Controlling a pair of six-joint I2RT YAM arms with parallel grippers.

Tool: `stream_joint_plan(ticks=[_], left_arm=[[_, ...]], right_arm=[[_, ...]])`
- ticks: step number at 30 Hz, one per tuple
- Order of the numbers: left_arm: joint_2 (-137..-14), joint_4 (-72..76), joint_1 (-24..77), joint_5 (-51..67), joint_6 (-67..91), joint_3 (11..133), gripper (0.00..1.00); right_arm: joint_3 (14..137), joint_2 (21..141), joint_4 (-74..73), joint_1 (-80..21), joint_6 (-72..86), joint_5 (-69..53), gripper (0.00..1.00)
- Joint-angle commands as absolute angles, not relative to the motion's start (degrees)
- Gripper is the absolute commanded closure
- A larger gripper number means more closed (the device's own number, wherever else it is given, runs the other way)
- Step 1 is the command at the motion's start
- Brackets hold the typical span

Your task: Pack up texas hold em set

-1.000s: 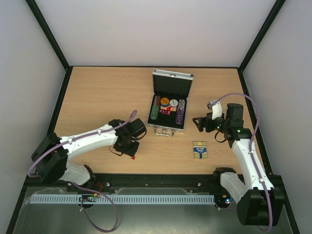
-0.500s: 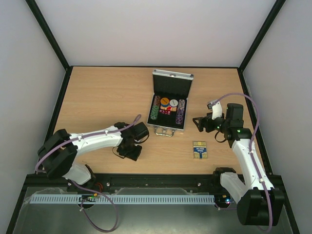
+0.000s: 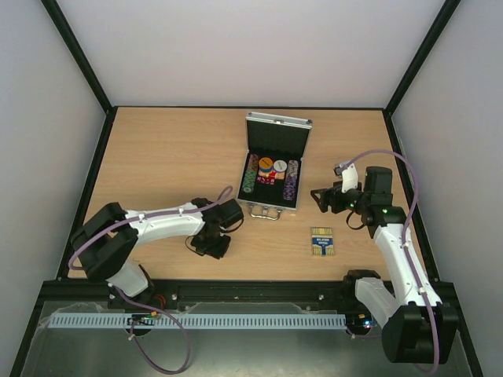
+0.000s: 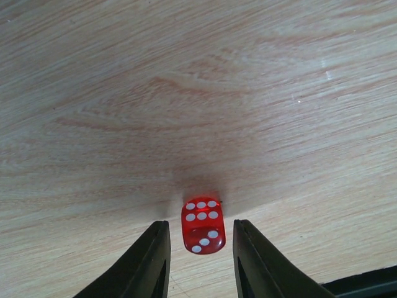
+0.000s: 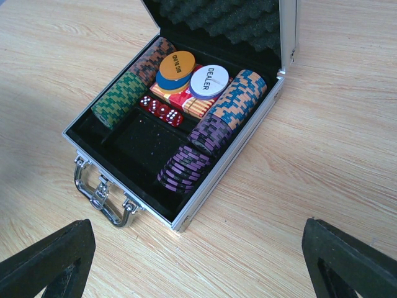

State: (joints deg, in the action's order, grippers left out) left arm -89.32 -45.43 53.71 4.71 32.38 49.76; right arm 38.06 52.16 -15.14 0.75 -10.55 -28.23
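Observation:
The silver case (image 3: 271,169) lies open in mid-table with its lid up. In the right wrist view its rim (image 5: 229,158) frames rows of poker chips (image 5: 186,164) and several red dice (image 5: 160,110), with a metal handle (image 5: 102,192) outside. A single red die (image 4: 203,225) lies on the wood between the fingers of my left gripper (image 4: 200,231), which is open and does not touch it. In the top view the left gripper (image 3: 207,246) hides that die. The card deck box (image 3: 322,241) lies flat, right of the case. My right gripper (image 3: 321,198) is open wide and empty, facing the case.
A white DEALER button (image 5: 208,79) and an orange disc (image 5: 177,63) rest on a card pack in the case. Black frame rails (image 3: 94,169) and grey walls bound the table on three sides. A cable loops over the left arm.
My left arm has swung and its gripper has shifted slightly toward the near edge, over the loose die. The right arm has not moved.

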Motion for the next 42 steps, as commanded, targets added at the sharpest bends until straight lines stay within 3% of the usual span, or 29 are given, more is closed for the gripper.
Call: stream_joint_plan(ticks=[1, 13, 23, 42], left_arm=[[-90.8, -45.22, 53.96, 4.39, 32.22, 49.61, 0.73], [-91.63, -47.2, 53.97, 3.14, 30.86, 52.21, 0.83], [-91.14, -53.21, 54.27, -0.41, 30.06, 65.67, 0.84], [-118.72, -46.51, 52.26, -7.87, 25.8, 101.81, 0.87]], right_arm=[[37.79, 52.12, -16.13, 0.97, -11.34, -29.35, 0.08], [37.73, 52.12, -16.08, 0.97, -11.36, -29.08, 0.08], [37.79, 51.99, -16.07, 0.97, -11.26, -29.3, 0.08], [37.48, 54.01, -15.61, 0.97, -10.64, -28.8, 0.08]])
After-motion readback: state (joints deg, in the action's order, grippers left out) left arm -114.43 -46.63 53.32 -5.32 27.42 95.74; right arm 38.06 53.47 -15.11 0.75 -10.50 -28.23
